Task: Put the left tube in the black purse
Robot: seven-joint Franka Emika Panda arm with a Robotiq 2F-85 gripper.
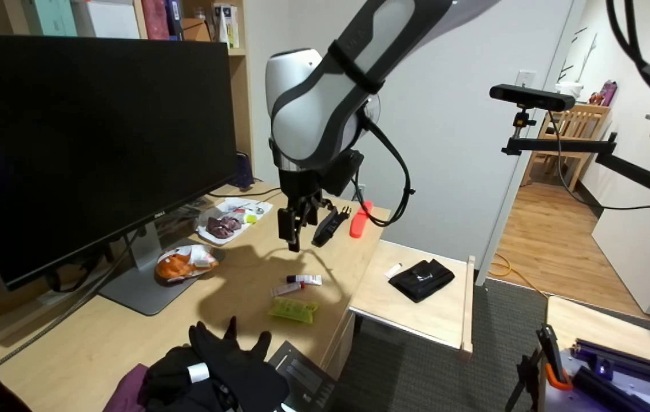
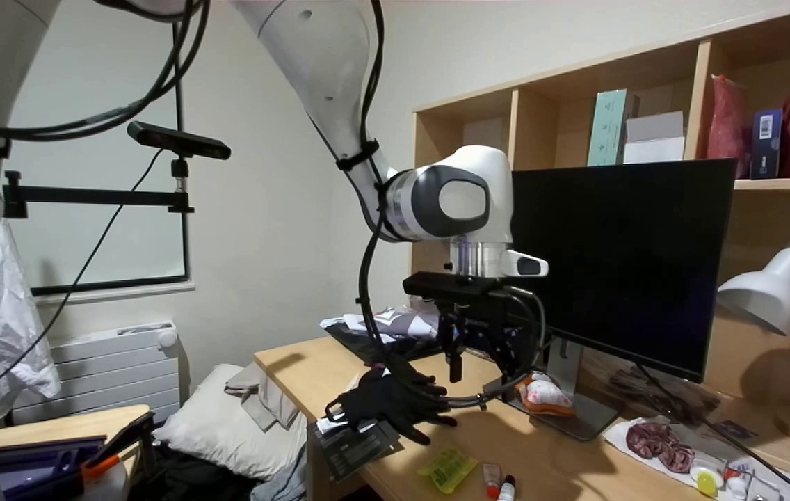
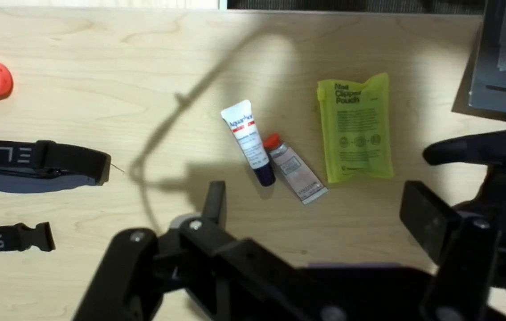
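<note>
Wrist view: white tube, likely target, lies below, ahead of spread, empty fingers, nearer left one; pink tube just beside, so closing may pinch both; yellow pouch farther right may block right finger. Exterior view: black purse right of fingers.

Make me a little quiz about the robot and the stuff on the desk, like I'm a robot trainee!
1. Pick one: where does the black purse lie in an exterior view?
A: on the bookshelf
B: on the pale board, past the edge of the desk
C: on the monitor stand

2. True or false: the gripper is open and holding nothing.

3. Put these in order, left to right in the wrist view: yellow pouch, white tube, pink tube.

Key
1: B
2: True
3: white tube, pink tube, yellow pouch
</note>
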